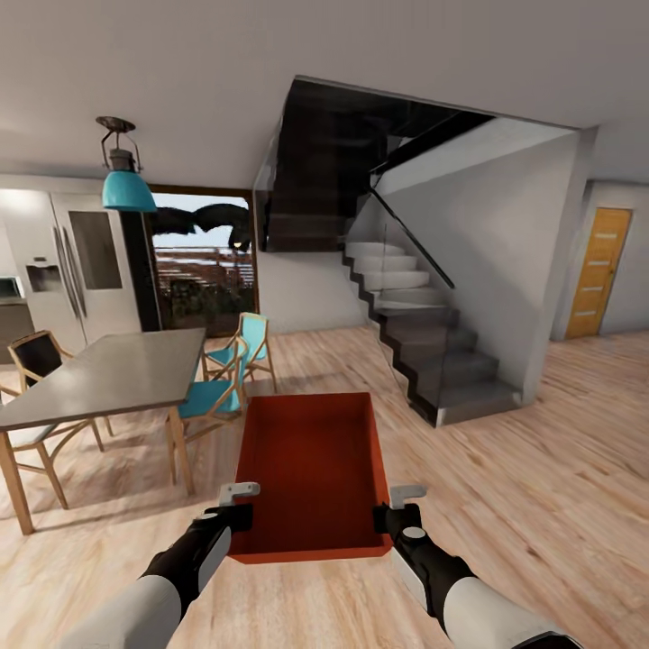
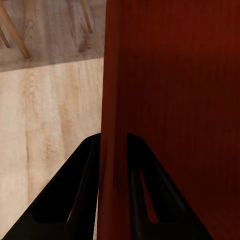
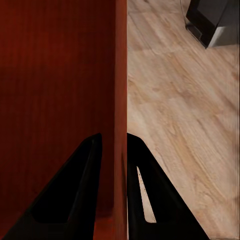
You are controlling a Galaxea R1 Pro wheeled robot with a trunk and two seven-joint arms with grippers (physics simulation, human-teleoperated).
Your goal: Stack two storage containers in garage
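One orange-red storage container [image 1: 311, 473] hangs in front of me above the light wood planks, open side up and empty. My left gripper [image 1: 236, 514] is shut on its left wall near the close corner. My right gripper [image 1: 397, 516] is shut on the right wall opposite. In the left wrist view the thin red wall [image 2: 112, 100] runs between the black fingers of the left gripper [image 2: 114, 145]. The right wrist view has the same grip, the wall [image 3: 120, 90] pinched in the right gripper [image 3: 114, 145]. The garage is out of view.
A grey dining table [image 1: 99, 374] with wooden, teal-seated chairs [image 1: 221, 379] stands at the left. A dark staircase [image 1: 424, 351] with a glass side rises ahead to the right. An orange door [image 1: 597, 270] is at the far right, a fridge [image 1: 81, 270] at the far left.
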